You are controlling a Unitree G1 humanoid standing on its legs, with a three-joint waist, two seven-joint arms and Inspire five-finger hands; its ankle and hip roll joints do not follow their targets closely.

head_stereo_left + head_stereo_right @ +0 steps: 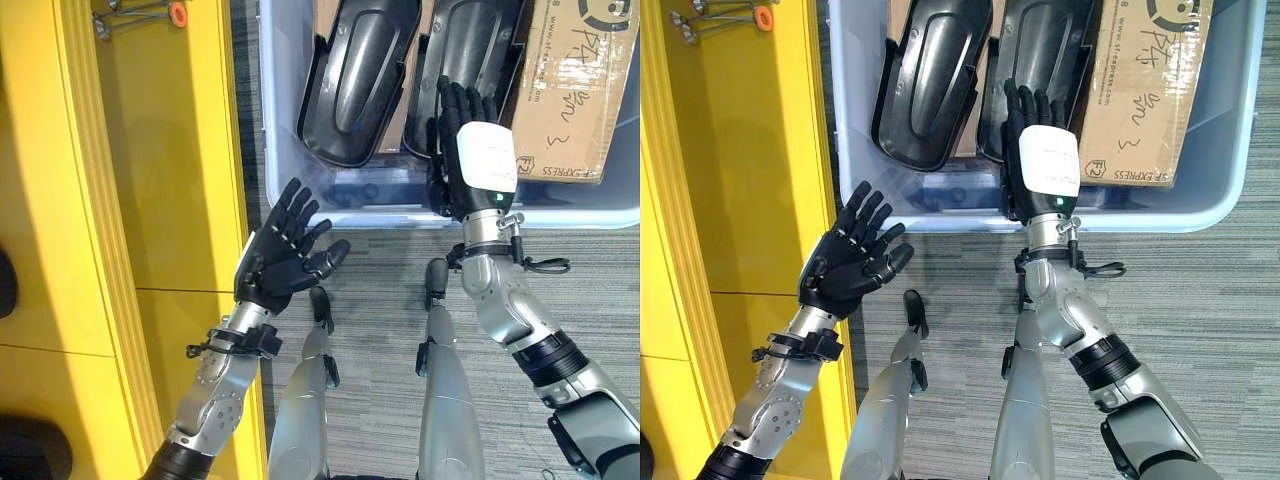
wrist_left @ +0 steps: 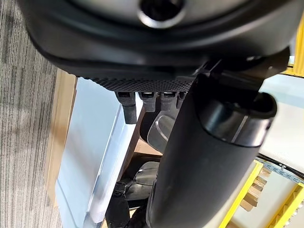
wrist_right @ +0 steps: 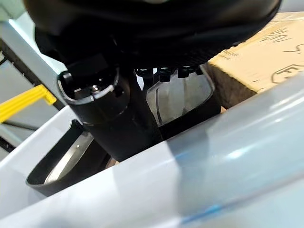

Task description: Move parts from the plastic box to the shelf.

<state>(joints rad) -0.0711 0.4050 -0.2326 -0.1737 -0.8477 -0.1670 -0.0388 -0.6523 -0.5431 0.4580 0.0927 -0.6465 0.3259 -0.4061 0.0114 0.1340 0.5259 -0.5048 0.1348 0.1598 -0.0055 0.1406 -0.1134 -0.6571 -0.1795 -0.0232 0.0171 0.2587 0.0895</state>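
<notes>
two black moulded parts lie in the pale blue plastic box (image 1: 285,150), leaning side by side: the left part (image 1: 355,80) near the box's left wall, the right part (image 1: 462,50) wedged against a cardboard box (image 1: 580,85) that fills the right side of the same bin. the two parts nearly touch along their inner edges, leaving only a thin gap between them. the near ends of both parts sit just behind the box's front rim, where a strip of bare floor of the bin shows.

the right robot hand (image 1: 470,140) reaches over that front rim with its fingers straight and held together, tips lying at the near end of the right part; in its own wrist view the fingers (image 3: 164,73) are extended and not curled round anything (whether they actually touch the part cannot be told).

the left robot hand (image 1: 285,250) hangs outside the box, just off its near left corner, fingers spread and relaxed, holding nothing. it sits over the edge where the grey carpet (image 1: 580,300) meets the yellow shelf (image 1: 170,180), which runs along the left.
</notes>
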